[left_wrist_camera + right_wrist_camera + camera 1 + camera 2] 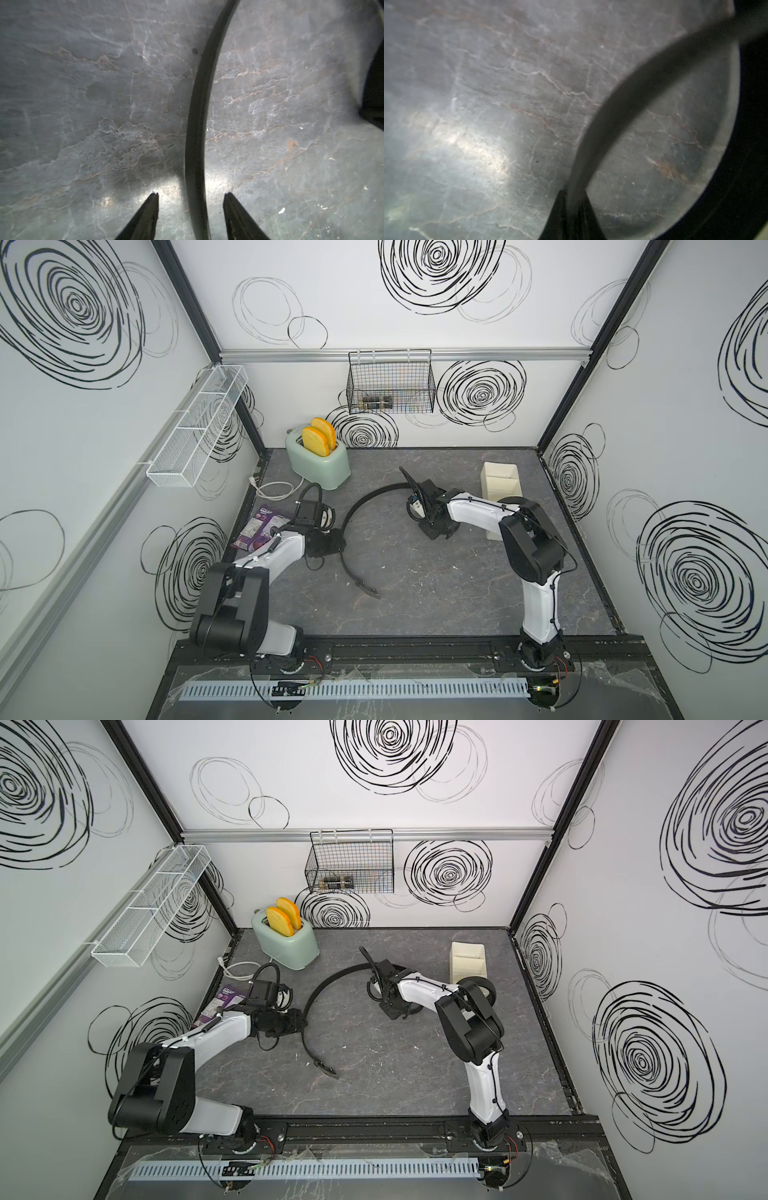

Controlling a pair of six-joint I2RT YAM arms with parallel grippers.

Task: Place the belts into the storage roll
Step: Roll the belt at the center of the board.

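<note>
Top views. Grey marbled tabletop. Far left corner: mint toaster with two orange slices up, white cord beside it, purple packet nearer, partly under the left arm. On the walls: black wire basket and white mesh shelf. The storage roll sits far right; the right arm crosses its near half, so only the far compartments show. In both top views the belt lies mid-table in a wide C, open side toward the right arm. One end stands lifted at the right gripper; the buckle end lies toward the front, pointing front-right. The left gripper sits over the arc's leftmost bend and hides that stretch.

Left wrist view. Left gripper about half open, fingertips on either side of the belt, which runs lengthwise between them (contact not visible), curving away.

Right wrist view. Right gripper pinched closed on the belt; the strap arcs out from the tips. Blurred dark edge alongside, unidentifiable.
</note>
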